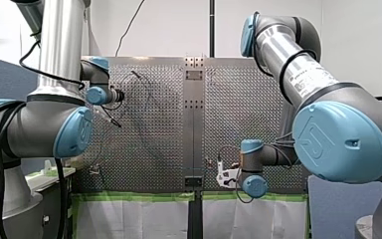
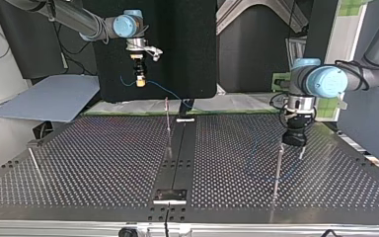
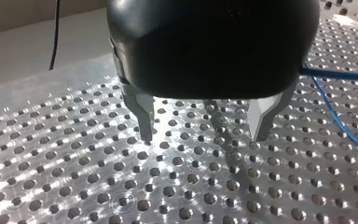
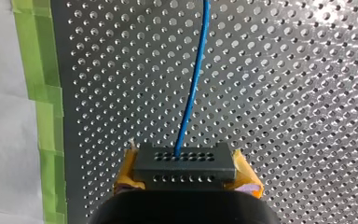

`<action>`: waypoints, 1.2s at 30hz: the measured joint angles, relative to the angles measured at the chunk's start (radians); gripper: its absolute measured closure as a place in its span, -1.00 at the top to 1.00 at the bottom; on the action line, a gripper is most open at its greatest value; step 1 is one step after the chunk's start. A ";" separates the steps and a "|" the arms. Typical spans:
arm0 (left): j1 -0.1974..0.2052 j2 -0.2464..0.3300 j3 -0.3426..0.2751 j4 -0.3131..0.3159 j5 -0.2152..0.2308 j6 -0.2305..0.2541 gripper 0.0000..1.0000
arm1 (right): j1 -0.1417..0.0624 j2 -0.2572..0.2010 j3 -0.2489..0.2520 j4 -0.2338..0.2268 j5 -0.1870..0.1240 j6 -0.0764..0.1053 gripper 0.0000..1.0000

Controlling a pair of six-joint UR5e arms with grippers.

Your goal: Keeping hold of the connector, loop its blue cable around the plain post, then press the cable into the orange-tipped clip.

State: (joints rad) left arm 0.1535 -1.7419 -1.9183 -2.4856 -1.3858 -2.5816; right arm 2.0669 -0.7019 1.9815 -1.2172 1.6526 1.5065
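Note:
In the right wrist view my right gripper (image 4: 185, 164) is shut on a dark multi-hole connector (image 4: 184, 169), gripped between yellow pads (image 4: 248, 179). The blue cable (image 4: 193, 84) runs from it ahead over the perforated table. In the top view this gripper (image 2: 139, 81) hangs high above the table's far edge, with the cable (image 2: 164, 89) trailing towards the middle. A thin clip with a reddish tip (image 2: 167, 114) stands near the centre strip. My left gripper (image 3: 203, 133) is open and empty, its metal fingers (image 3: 144, 119) just over the holes. It hovers beside the plain post (image 2: 278, 168).
A metal strip (image 2: 176, 158) divides the perforated table. Another thin rod (image 2: 35, 165) leans at the top view's left. Green tape (image 4: 42, 79) and a white sheet (image 4: 4, 140) border the table edge. Blue cable (image 3: 342, 123) lies beside my left gripper.

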 joint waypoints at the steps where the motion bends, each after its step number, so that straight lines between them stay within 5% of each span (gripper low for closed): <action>1: 0.000 0.000 -0.001 0.001 -0.003 0.007 0.97 | 0.000 0.000 0.000 0.000 0.000 0.000 -1.00; 20: 0.014 -0.129 -0.010 0.087 -0.003 0.030 0.97 | 0.001 0.000 0.000 0.003 -0.003 -0.001 -1.00; 36: 0.021 -0.159 -0.006 0.021 -0.006 0.126 0.97 | 0.002 0.000 0.000 0.000 -0.003 0.000 -1.00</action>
State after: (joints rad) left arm 0.1750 -1.9011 -1.9243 -2.4644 -1.3914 -2.4558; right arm 2.0685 -0.7019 1.9814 -1.2168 1.6491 1.5067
